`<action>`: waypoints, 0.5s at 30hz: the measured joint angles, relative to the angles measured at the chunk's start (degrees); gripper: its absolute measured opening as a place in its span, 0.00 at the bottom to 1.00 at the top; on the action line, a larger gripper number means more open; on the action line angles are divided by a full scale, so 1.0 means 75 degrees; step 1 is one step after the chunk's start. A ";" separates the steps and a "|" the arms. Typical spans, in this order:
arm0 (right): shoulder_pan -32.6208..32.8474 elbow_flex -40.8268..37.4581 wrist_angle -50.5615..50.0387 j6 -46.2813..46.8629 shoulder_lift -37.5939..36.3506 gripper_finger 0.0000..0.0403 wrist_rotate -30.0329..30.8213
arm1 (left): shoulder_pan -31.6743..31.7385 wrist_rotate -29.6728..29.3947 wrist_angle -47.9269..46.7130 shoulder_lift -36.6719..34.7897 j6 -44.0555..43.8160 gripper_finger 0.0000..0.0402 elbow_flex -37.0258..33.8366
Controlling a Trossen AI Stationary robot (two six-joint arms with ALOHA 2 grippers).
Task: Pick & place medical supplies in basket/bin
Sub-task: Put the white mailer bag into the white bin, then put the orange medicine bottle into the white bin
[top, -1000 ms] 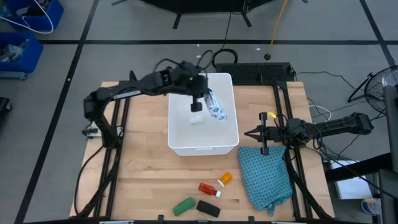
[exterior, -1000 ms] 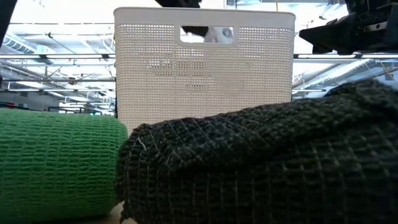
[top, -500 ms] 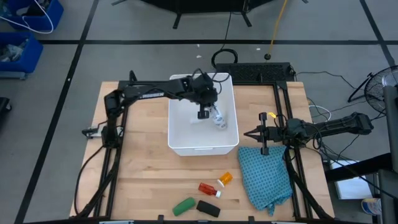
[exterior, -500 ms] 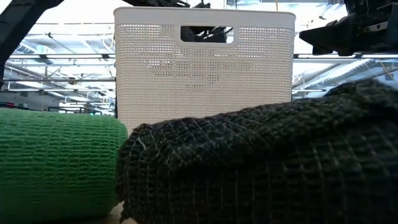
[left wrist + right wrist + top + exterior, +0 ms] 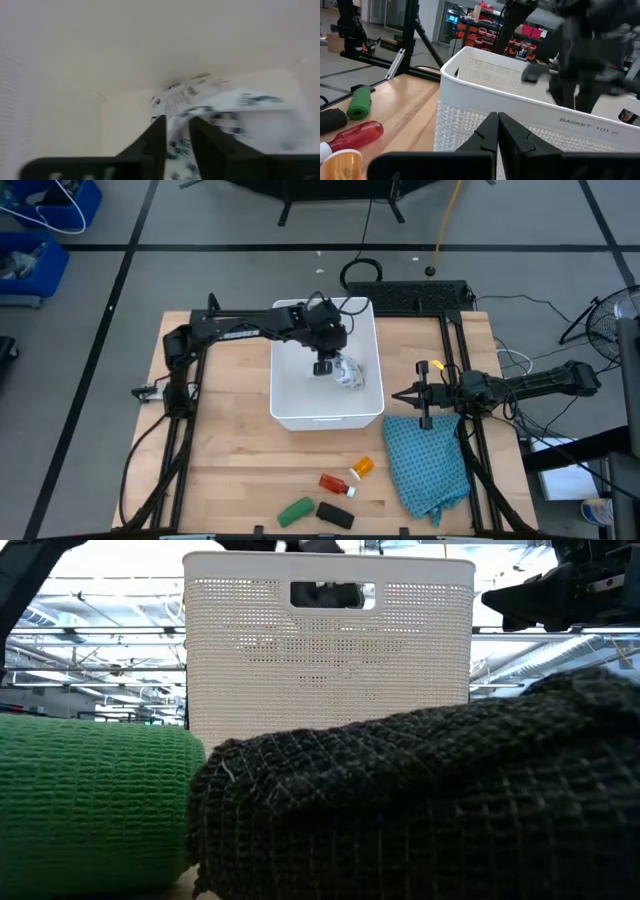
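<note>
The white basket stands mid-table. My left gripper reaches down inside it, opening to release the white printed packet. My right gripper hovers shut at the basket's right, above the teal cloth's far edge. On the near table lie the orange vial, the red tube with white cap, the green oblong and the black oblong. The small white cylinder does not show. My left gripper is letting go of the packet between its two fingers at one end, coming from above and pointing down into the basket. The rest of the packet spreads away from the fingers toward the basket's right wall, low in the basket.
The teal checked cloth lies at the near right. In the low view the green roll and black roll fill the foreground before the basket. Bare wood lies left of the basket. A black frame stands at the far edge.
My left gripper has moved from above the basket's far part toward the near side and down inside it, carrying the packet. The packet, which hung higher, now sits low against the basket's right wall.
</note>
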 joint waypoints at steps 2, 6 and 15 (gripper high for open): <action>0.0000 0.0000 -0.0024 -0.0001 0.0000 0.00 0.0002 | -0.0052 -0.0028 -0.0115 -0.0348 -0.0080 0.31 -0.0003; 0.0000 0.0000 -0.0037 0.0000 0.0001 0.00 0.0000 | -0.0195 -0.0528 -0.0210 -0.1229 -0.0254 0.46 -0.0003; 0.0000 0.0000 -0.0087 0.0029 0.0003 0.00 0.0000 | -0.0692 -0.1153 -0.1548 -0.3773 -0.0862 0.49 0.0000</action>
